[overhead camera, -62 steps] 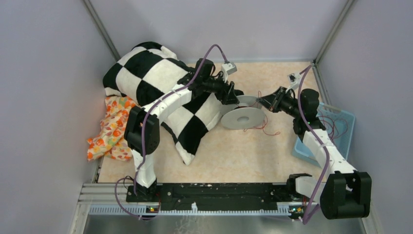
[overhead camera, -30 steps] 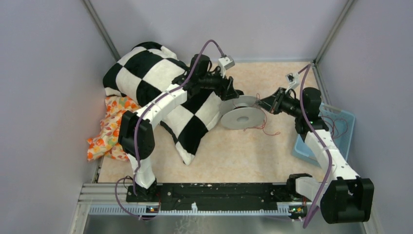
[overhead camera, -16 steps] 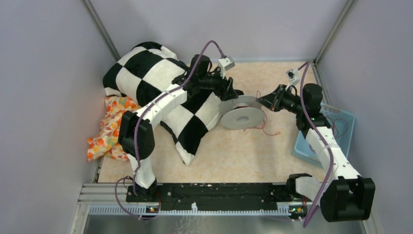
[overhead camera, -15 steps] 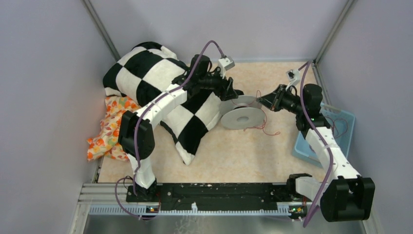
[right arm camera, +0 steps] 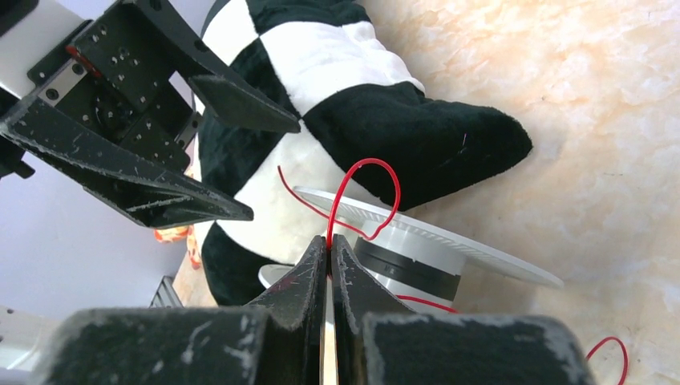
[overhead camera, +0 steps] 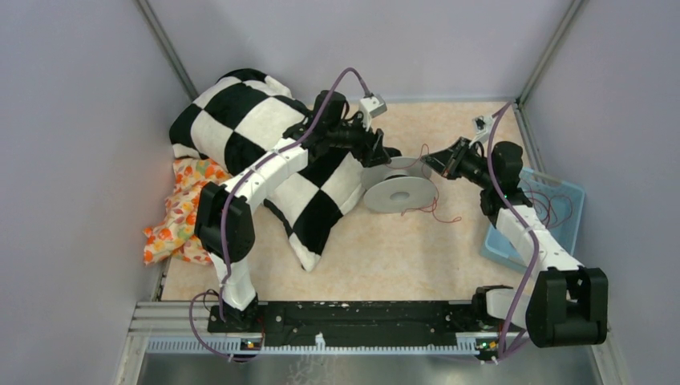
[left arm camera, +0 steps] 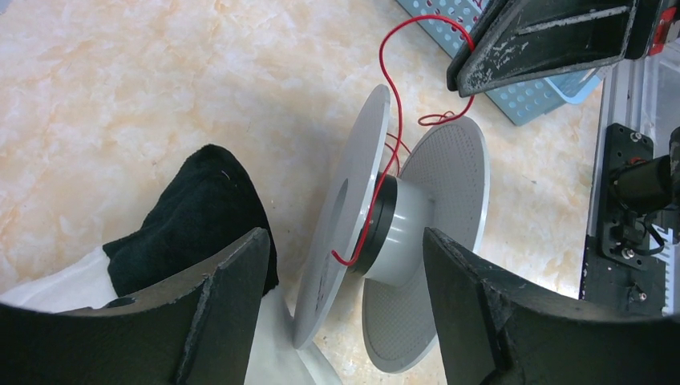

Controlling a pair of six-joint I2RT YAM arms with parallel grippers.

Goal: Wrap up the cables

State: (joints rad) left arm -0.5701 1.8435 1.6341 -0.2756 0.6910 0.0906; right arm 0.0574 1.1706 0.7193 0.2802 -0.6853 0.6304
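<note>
A grey spool (overhead camera: 398,192) lies tilted on the table against the pillow. A thin red cable (left arm camera: 383,72) runs from its dark core up to my right gripper (right arm camera: 329,241), which is shut on the strand just above the upper flange (right arm camera: 417,249). More of the cable (overhead camera: 437,210) trails loose on the table to the right of the spool. My left gripper (left arm camera: 345,237) is open, one finger on each side of the spool's near flange (left arm camera: 337,233), touching nothing. In the top view the left gripper (overhead camera: 385,155) and the right gripper (overhead camera: 427,159) face each other over the spool.
A black-and-white checkered pillow (overhead camera: 257,136) fills the back left, under the left arm. An orange floral cloth (overhead camera: 180,212) lies beside it. A blue basket (overhead camera: 561,233) holding more red cables (overhead camera: 553,204) stands at the right wall.
The right gripper has shifted slightly toward the back with the cable still pinched, and its arm has swung a little. The left arm has lifted and drawn back slightly; the spool has stayed put.
</note>
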